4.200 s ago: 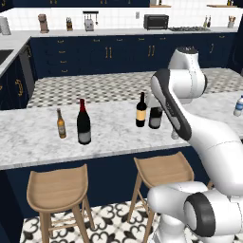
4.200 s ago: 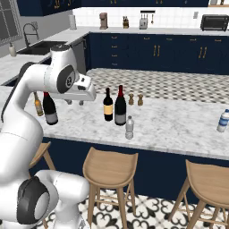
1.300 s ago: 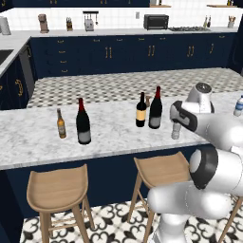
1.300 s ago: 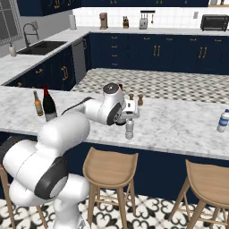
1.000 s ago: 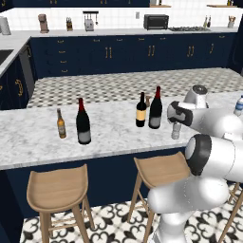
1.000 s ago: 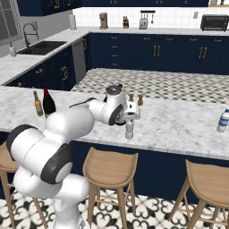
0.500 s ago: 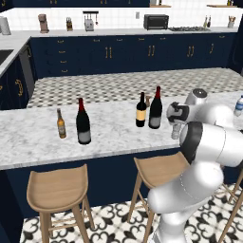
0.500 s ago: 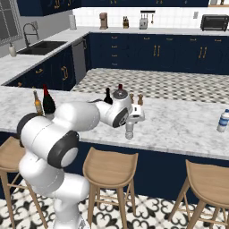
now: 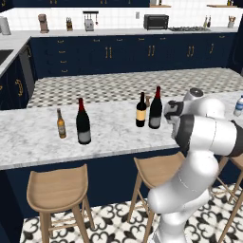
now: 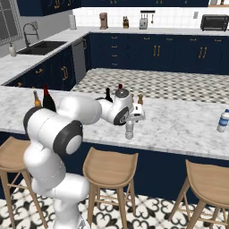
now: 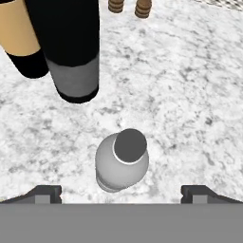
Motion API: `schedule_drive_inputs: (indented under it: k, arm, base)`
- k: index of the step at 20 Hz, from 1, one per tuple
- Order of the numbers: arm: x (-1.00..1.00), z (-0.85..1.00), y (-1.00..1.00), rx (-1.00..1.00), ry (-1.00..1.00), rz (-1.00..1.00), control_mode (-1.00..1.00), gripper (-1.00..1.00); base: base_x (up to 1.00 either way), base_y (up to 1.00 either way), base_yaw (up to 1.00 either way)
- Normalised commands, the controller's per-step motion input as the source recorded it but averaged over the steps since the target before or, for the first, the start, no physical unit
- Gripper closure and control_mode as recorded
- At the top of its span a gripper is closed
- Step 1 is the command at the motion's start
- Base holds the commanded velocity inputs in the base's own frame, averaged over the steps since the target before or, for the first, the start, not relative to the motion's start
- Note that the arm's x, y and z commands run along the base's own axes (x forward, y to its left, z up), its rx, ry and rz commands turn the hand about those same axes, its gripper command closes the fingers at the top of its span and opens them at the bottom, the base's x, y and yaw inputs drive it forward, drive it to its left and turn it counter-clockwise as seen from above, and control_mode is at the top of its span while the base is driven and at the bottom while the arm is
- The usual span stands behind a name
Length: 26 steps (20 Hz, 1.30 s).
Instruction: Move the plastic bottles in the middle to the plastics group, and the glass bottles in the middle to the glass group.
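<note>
Hiding behind the arm, pale bottle (image 10: 129,129) half-shows.

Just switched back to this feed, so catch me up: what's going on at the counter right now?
The white arm has its tool poised right above the small pale plastic bottle with a grey cap on the white marble counter, fingers spread wide to either side and not yet touching it. The two dark wine bottles stand just beyond it. The water bottle with a blue label waits far along the counter.
</note>
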Motion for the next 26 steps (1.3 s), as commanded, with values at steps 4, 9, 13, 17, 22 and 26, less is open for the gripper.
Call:
schedule_drive_inputs:
  k: [4,9,13,17,22,26]
  arm:
    - [0.14,-0.19,0.0,0.0,0.0,0.0,-1.0,-1.0]
    - [0.05,-0.21,0.0,0.0,0.0,0.0,-1.0,-1.0]
    - [0.0,-0.04,0.0,0.02,0.0,0.01,-1.0,-1.0]
    - [0.08,-0.07,0.0,0.01,0.0,0.0,-1.0,-1.0]
    - [0.22,-0.11,0.0,0.0,0.0,0.0,-1.0,-1.0]
    - [0.14,-0.11,0.0,0.0,0.0,0.0,-1.0,-1.0]
  base:
    - [0.0,0.0,0.0]
    - [0.0,0.0,0.0]
    - [0.0,0.0,0.0]
    - [0.0,0.0,0.0]
    - [0.0,0.0,0.0]
    - [0.0,0.0,0.0]
